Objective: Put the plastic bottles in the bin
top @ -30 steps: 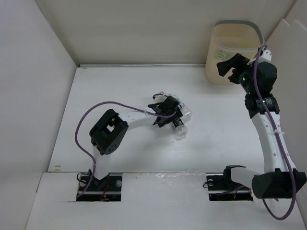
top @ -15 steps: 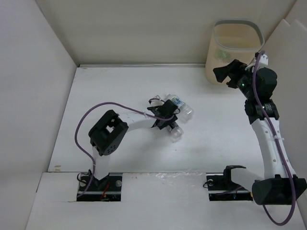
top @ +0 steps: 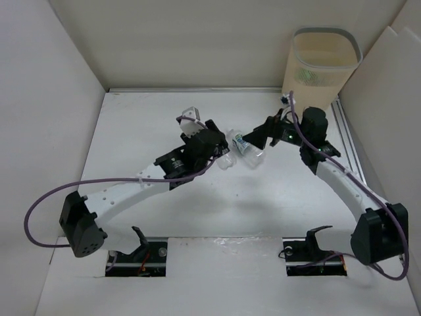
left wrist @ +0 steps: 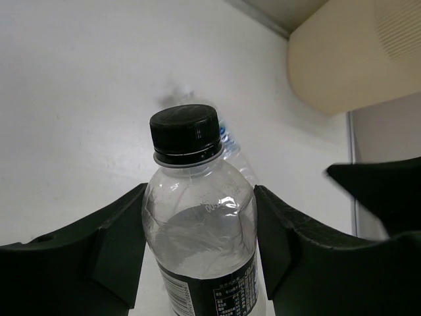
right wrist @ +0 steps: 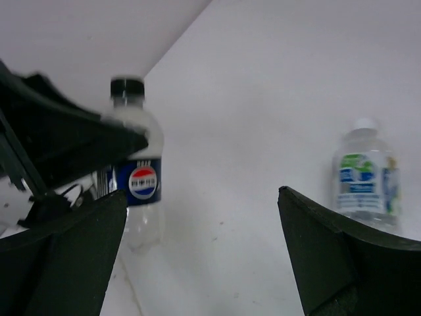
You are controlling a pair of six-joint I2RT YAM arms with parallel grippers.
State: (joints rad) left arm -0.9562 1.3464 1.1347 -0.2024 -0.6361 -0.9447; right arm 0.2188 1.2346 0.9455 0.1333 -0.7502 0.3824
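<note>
Mid-counter [top: 296, 197], the left claw [top: 217, 155] clamps a black-capped Pepsi bottle [left wrist: 197, 230], cap pointing up, crosswise to its fingers. The bin [top: 319, 72] stands in the far right corner, nearer the right claw [right wrist: 202, 197], which hovers wide open and empty beside a white-capped bottle [top: 245, 146].

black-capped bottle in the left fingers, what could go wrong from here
The left fingers pinch the black-capped bottle on its smooth rounded shoulder, so it may slip when lifted. The open right fingers hang close by, so the arms could bump. The bin is tall, and a low carry might hit its rim.
</note>
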